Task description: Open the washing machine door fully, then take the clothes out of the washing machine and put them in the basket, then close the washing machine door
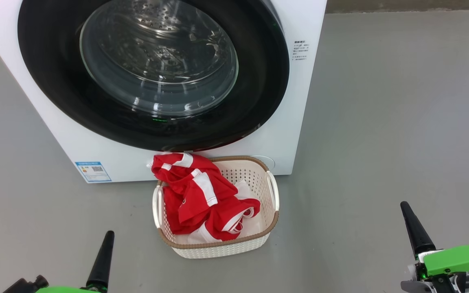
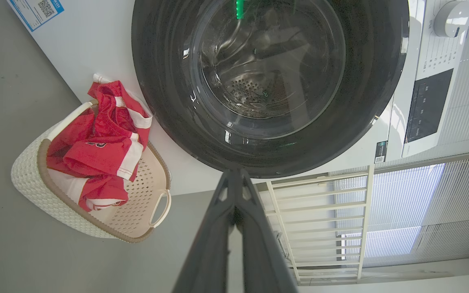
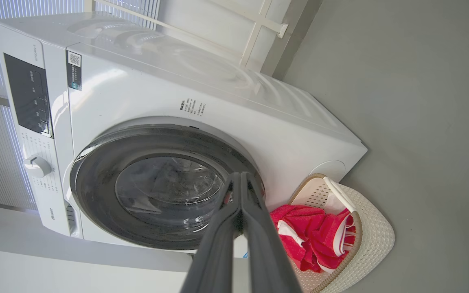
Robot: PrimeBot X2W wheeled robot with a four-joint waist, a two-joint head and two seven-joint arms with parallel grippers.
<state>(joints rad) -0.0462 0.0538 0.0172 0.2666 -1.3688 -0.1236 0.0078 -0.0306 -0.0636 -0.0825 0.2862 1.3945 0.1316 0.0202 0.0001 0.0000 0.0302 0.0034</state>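
Left gripper (image 1: 107,244) and right gripper (image 1: 408,219): both pinched closed, empty, at eight and three o'clock of the basket (image 1: 218,249). Clothes (image 1: 198,199) lie inside it, six o'clock of the door (image 1: 153,73), which I judge closed. Nothing appears outstanding.

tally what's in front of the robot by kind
washing machine: 1
door: 1
basket: 1
red clothes: 1 heap, garments cannot be told apart
total: 4
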